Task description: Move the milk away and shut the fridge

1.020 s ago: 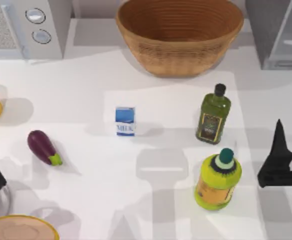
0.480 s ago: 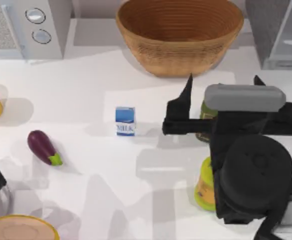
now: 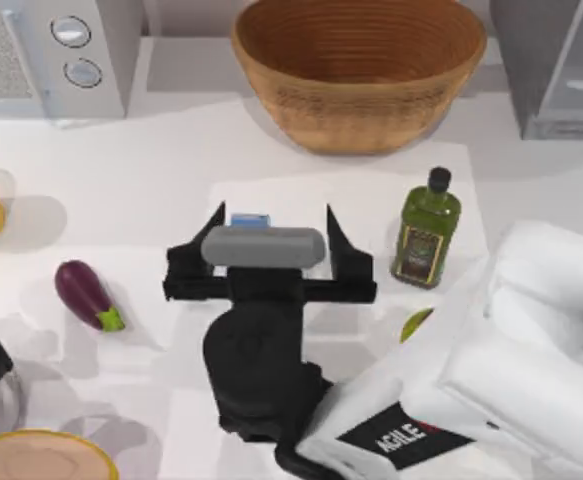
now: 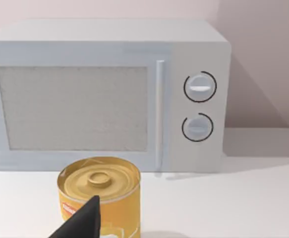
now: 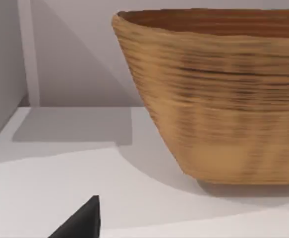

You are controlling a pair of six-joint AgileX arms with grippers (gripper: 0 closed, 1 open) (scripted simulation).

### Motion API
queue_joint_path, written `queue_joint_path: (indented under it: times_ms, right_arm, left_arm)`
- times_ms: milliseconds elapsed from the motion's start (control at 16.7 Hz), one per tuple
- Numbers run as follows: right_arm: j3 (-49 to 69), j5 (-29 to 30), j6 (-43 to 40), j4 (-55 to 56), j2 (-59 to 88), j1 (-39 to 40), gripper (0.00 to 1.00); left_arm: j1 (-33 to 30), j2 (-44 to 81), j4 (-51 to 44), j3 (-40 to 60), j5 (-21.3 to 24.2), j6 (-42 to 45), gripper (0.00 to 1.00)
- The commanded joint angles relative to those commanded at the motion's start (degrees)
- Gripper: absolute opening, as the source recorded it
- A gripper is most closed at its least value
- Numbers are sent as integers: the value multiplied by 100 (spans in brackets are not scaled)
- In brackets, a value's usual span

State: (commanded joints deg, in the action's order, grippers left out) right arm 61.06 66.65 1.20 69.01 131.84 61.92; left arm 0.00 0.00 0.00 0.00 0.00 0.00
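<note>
Milk (image 3: 250, 219) is standing mid-table in the top view, between the spread, empty fingers of the right gripper (image 3: 271, 222), which is hovering over it; the fridge (image 3: 556, 65) is sitting at the far right corner. Left wrist view is facing a microwave (image 4: 107, 94) and a yellow can (image 4: 100, 191). Right wrist view is facing a wicker basket (image 5: 218, 94).

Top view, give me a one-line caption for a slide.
Right gripper, fingers spread, poised over the milk mid-table, between the eggplant and the olive oil bottle.
</note>
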Motion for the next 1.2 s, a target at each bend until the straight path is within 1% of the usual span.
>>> queue_joint_path:
  times_ms: [180,300,720,1020,1200]
  right_arm:
    - [703,105,6,289,969,55,100]
    - [965,142,10,394,1311,70,100]
    - [1042,124,12,402,1405,28,100]
    - [1506,-271,-15,162,1585,-352,100]
    - [1558,-316,-15,133,1607,-397,100]
  left_arm:
    - [0,0,0,0,0,0,100]
    - [0,0,0,0,0,0,100]
    - [0,0,0,0,0,0,100]
    - [0,0,0,0,0,0,100]
    - [0,0,0,0,0,0,100]
